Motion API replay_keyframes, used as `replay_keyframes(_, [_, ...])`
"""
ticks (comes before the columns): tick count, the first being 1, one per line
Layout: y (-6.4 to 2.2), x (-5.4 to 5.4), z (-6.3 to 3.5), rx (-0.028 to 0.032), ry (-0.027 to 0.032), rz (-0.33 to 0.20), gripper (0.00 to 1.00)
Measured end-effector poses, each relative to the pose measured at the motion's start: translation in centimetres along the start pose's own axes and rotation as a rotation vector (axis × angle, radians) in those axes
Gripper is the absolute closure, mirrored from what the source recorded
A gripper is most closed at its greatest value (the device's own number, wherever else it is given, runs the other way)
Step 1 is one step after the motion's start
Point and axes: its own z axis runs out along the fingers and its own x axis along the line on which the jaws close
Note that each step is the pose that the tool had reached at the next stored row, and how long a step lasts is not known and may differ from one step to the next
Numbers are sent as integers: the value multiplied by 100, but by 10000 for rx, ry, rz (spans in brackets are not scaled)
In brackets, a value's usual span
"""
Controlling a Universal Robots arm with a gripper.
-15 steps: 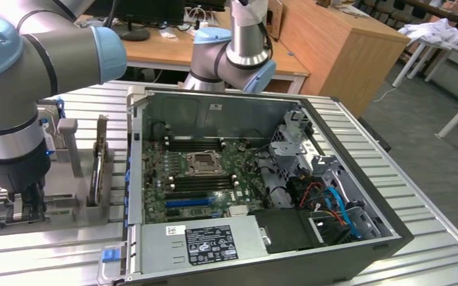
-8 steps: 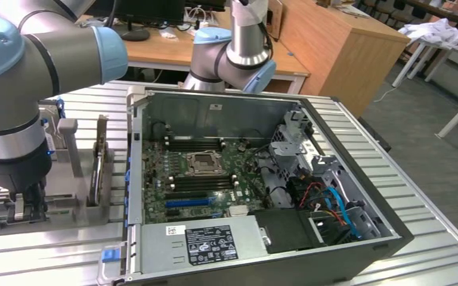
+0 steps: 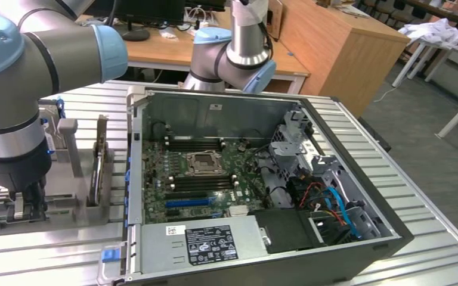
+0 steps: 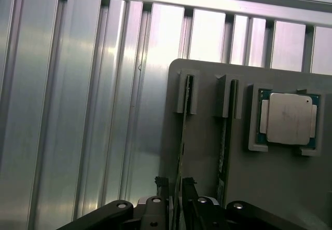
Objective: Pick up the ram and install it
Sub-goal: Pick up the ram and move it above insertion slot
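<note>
The pincer (image 4: 175, 188) straddles the ram (image 4: 181, 136), which stands on edge in its holder (image 4: 202, 152); I cannot tell whether it pinches yet, and a loose or off-centre hold could tilt or jam the stick.

The ram (image 4: 182, 136) is a long, thin, flat stick. It stands up on its thin edge, so you see mostly that edge as a dark line with a bit of green. It sits in a gray holder (image 4: 202, 152) on the ribbed metal table. Its far end is tucked into a small upright slot in the holder. Its middle is right at the gripper (image 4: 175, 187). The ram is still in its slot and is not lifted out. Another ram stick (image 4: 224, 136) stands the same way just beside it, in its own slot. The two do not touch.
</note>
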Motion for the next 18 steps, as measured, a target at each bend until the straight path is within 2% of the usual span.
replay_keyframes(18, [-1,-16,-1,-1,1,1,77])
